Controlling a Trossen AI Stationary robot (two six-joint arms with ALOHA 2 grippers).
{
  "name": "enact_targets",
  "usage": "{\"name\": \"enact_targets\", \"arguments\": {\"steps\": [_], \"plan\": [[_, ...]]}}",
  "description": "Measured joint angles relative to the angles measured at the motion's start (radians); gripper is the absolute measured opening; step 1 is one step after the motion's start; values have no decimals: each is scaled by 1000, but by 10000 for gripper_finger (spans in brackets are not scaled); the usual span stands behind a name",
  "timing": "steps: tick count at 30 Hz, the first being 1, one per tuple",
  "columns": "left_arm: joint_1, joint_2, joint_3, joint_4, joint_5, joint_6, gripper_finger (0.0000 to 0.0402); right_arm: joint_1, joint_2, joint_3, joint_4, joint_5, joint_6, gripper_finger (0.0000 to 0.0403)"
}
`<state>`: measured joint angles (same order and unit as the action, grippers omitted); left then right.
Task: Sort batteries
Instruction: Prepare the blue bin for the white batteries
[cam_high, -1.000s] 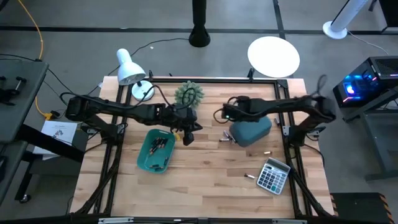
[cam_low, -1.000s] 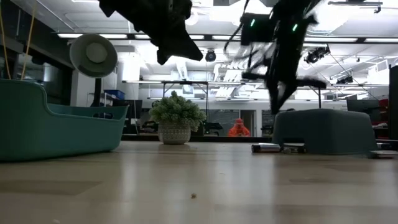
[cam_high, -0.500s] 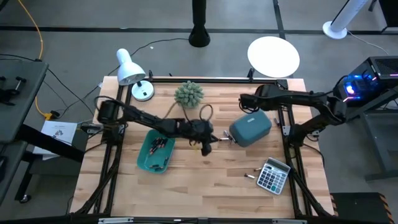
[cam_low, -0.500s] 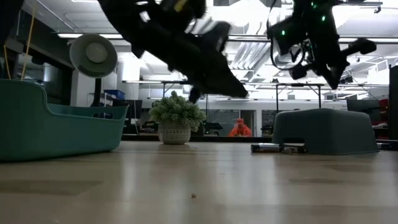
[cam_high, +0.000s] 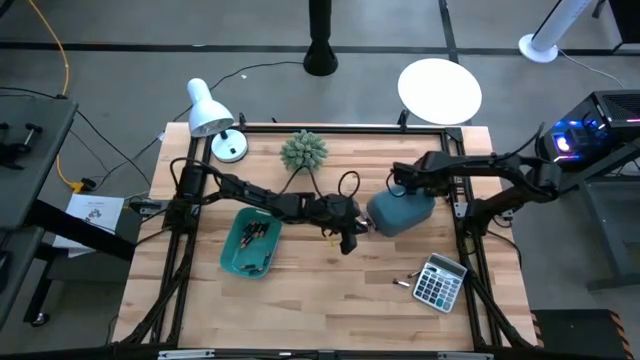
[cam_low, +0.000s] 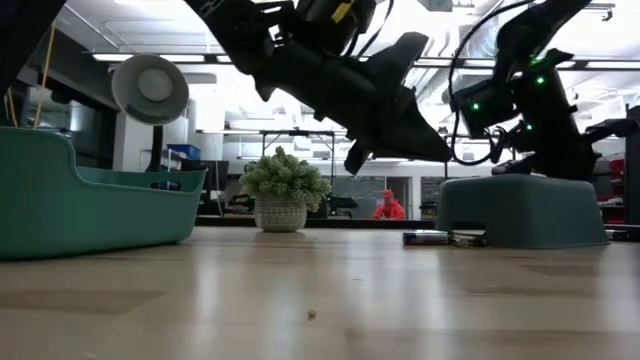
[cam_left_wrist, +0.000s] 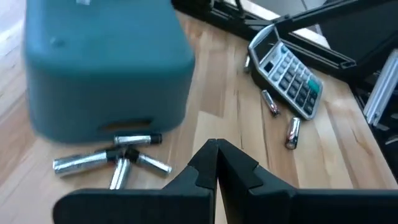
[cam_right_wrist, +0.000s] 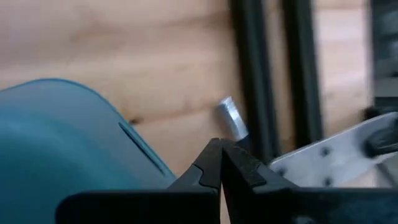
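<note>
- Left pincer (cam_high: 350, 238) hangs over the middle of the desk (cam_high: 320, 300), its fingers pressed tip to tip with nothing between them in the left wrist view; half a second ago it was a little nearer the open teal tray (cam_high: 250, 243), a second ago right beside that tray – so it has swung across toward the loose batteries
- Just beyond its tips lies a small cluster of silvery batteries (cam_left_wrist: 118, 157), touching or nearly touching the foot of the overturned teal tray (cam_high: 402, 210); the low view shows them flat on the desk against that tray's left side (cam_low: 445, 238)
- Right pincer (cam_high: 400, 187) sits at the far side of the overturned tray, fingers likewise closed and empty in its wrist view, with one pale battery (cam_right_wrist: 230, 118) lying beyond; a second ago it was further left by the plant side, then it lifted away toward the desk's edge – now it is back down by the tray
- Farther out, two more batteries (cam_left_wrist: 280, 118) lie near the grey calculator (cam_high: 440, 280)
- The open tray already holds several dark batteries (cam_high: 255, 235)
- Judgement: the left arm looks set for another pick from the cluster; its fingers must open first
</note>
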<state>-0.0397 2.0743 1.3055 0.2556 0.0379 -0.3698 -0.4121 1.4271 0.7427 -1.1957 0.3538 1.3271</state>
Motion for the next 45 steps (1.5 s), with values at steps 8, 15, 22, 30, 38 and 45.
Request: {"name": "enact_targets", "arguments": {"steps": [8,15,22,30,38,45], "plan": [[35,-40,0,-338,-127,60,0,146,-38,25,91,-65,18,0],[43,-56,-1,-440,-111,152,0,212,-59,35,88,-65,51,0],[1,-66,-1,-413,-32,164,0,250,-60,35,83,-74,52,0],[-21,-65,-37,-349,-65,173,0,275,-60,35,110,-107,36,0],[2,-64,-124,-205,-80,75,0,303,-60,35,138,-128,44,0],[2,-64,-169,-170,-92,66,0,318,-60,35,245,-146,42,0]]}}
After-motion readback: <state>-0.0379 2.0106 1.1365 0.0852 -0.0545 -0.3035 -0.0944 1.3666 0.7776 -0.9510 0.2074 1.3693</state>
